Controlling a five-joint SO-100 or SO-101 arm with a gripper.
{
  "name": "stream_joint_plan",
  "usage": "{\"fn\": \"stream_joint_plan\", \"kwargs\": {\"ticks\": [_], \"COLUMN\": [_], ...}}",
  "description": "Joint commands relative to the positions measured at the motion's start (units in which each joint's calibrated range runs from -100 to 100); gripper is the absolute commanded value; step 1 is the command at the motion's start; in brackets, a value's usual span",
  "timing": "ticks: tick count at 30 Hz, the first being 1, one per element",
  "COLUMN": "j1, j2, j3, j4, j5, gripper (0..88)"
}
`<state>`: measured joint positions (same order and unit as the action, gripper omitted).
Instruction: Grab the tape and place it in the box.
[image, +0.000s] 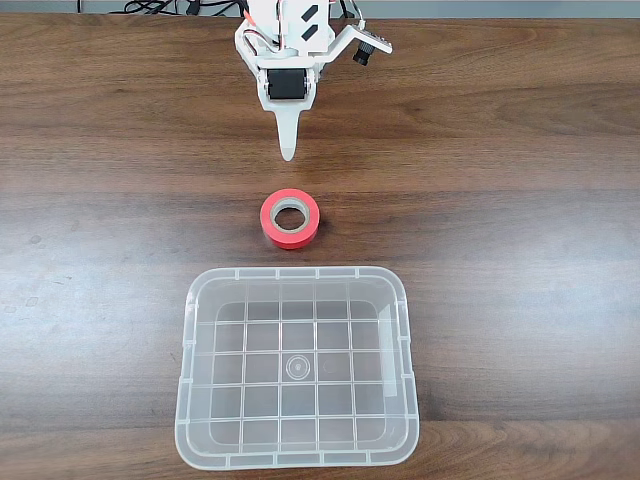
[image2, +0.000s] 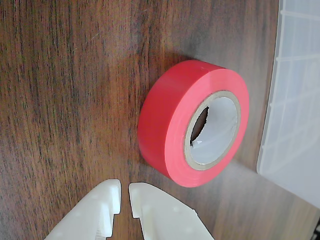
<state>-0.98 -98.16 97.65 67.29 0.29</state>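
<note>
Tape (image: 290, 218) lies flat on the table (image: 100, 250), just farther from me than my gripper (image: 288, 150), whose fingers are nearly clenched and grasp nothing, and just beyond the far rim of the box (image: 297, 276) in the fixed view.

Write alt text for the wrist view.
A red roll of tape lies flat on a dark wooden table, apart from the white gripper, whose fingers are nearly closed and hold nothing. The clear plastic box sits at the right edge.
</note>
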Motion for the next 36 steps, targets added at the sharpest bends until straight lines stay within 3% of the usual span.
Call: {"fn": "stream_joint_plan", "kwargs": {"ticks": [1,24,36], "j1": [-0.27,0.03,-0.27], "j2": [-0.8,-0.8,-0.8], "j3": [-0.81,-1.42,-17.36], "j4": [-0.08,-0.08,0.69], "j5": [-0.5,-0.6,-0.6], "gripper": [1.3,1.2,1.1]}}
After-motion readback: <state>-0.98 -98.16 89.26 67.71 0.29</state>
